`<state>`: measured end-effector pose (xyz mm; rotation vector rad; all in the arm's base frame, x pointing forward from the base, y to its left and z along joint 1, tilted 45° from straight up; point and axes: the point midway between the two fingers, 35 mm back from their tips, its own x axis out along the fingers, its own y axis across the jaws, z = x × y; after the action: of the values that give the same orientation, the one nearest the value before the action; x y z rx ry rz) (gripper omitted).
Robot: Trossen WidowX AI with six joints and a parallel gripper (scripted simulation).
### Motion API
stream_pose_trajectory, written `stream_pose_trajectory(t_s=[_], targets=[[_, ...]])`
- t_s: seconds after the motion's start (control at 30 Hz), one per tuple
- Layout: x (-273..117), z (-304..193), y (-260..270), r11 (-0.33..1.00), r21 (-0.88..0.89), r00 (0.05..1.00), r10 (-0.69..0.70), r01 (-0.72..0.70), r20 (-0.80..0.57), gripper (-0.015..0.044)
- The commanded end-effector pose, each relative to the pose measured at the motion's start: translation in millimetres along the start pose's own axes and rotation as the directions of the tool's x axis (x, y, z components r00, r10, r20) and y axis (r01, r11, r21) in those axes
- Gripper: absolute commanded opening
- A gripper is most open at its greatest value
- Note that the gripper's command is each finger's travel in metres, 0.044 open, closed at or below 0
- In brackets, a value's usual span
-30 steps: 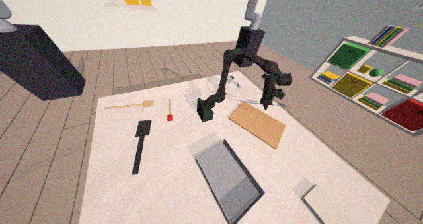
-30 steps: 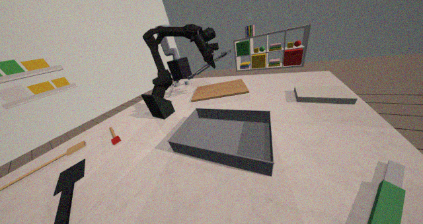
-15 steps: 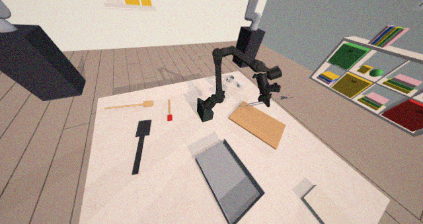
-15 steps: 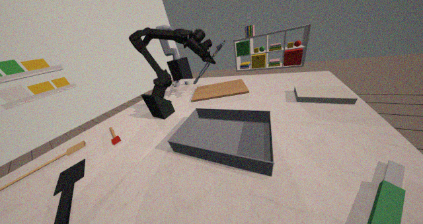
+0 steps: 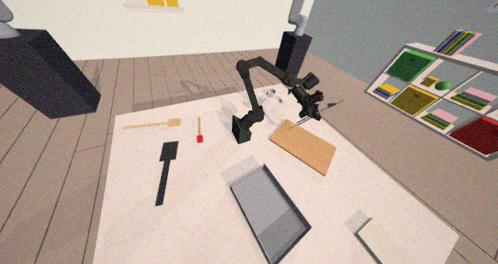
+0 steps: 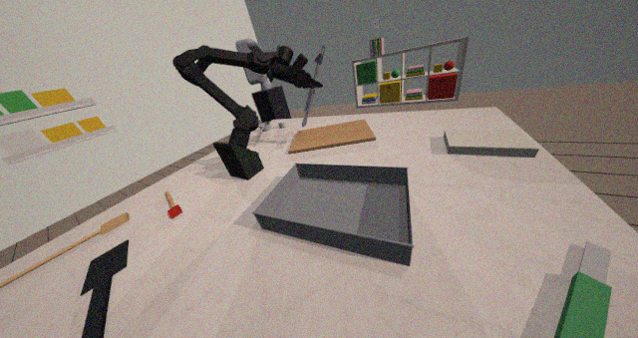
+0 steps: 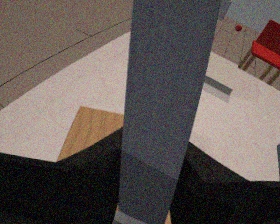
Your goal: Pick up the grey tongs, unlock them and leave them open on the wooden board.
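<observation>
The grey tongs (image 5: pixel 331 105) (image 6: pixel 309 104) (image 7: pixel 166 75) are held in the air, steeply upright, with a wider dark piece near the upper end. The lower end is just above the far-left part of the wooden board (image 5: pixel 307 149) (image 6: pixel 334 136) (image 7: pixel 93 127). The arms look close together; whether the lock is released cannot be seen. My gripper (image 5: pixel 316 116) (image 6: pixel 315 83) (image 7: pixel 148 133) is shut on the tongs around their middle, tilted and reaching outward. The roasting tin (image 5: pixel 257 202) (image 6: pixel 334 238) stands apart from them, with nothing across it.
A pale shallow tray (image 5: pixel 379 242) (image 6: pixel 490 151) is on the board's far side from my base. A black spatula (image 5: pixel 165 172) (image 6: pixel 102 288), a red-headed tool (image 5: pixel 200 139) (image 6: pixel 174 211) and a wooden spatula (image 5: pixel 174 122) (image 6: pixel 115 223) lie on the other side. A green block (image 6: pixel 585 305) is at the near right.
</observation>
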<state>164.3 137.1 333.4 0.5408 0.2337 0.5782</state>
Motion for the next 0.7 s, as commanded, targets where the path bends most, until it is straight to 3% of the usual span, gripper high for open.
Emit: stream_pose_trajectory(t_s=[0.0,0.67], targets=[[-9.7,7.4,-3.8,0.996,0.085,0.994,0.014,-0.023,0.109,-0.015],[-12.9,9.2,-5.2,0.993,0.113,0.99,0.018,-0.034,0.142,-0.015]])
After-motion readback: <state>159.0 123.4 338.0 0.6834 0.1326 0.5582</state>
